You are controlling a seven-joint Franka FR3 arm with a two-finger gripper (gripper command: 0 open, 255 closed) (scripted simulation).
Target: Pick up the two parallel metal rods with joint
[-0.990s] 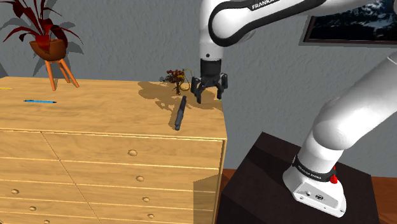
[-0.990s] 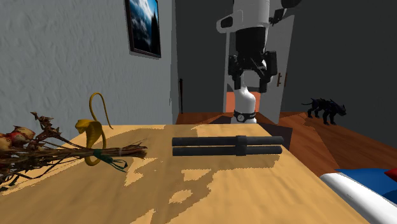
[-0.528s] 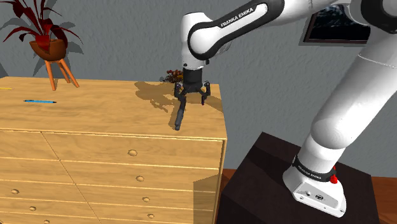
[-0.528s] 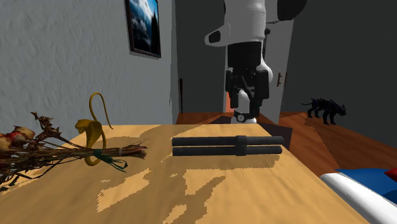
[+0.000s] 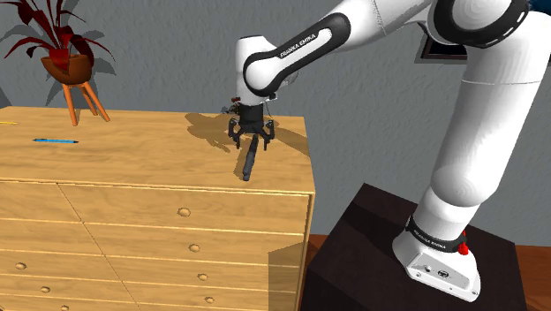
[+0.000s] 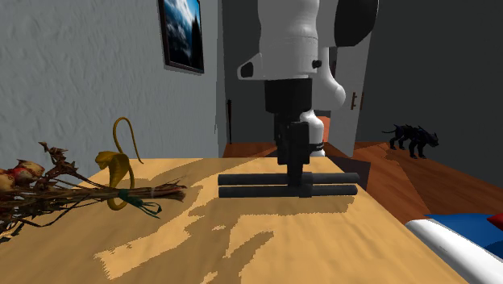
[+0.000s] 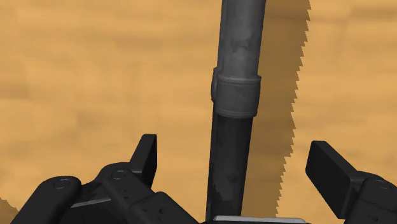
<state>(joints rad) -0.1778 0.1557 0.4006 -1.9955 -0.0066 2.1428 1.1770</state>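
**Shoulder view: open tool (image 5: 251,138) above rods (image 5: 249,162) near an edge**

The rods lie on the dresser (image 5: 132,152), by its edge at the shoulder view's right.

Second exterior view: the tool (image 6: 294,165) hangs low over the rods (image 6: 254,185).

Wrist view: the fingers (image 7: 147,153) stand wide apart, holding nothing, either side of the joint (image 7: 236,94). A skewed squeeze could roll the rods off.

Wooden dresser (image 5: 132,168) with drawers. On top: red-leaved potted plant (image 5: 66,62) on orange tripod, blue pen (image 5: 55,140) near it, dried flower bundle (image 6: 48,190). Framed picture (image 6: 181,32) on grey wall. Black animal figure (image 6: 413,137) on floor.
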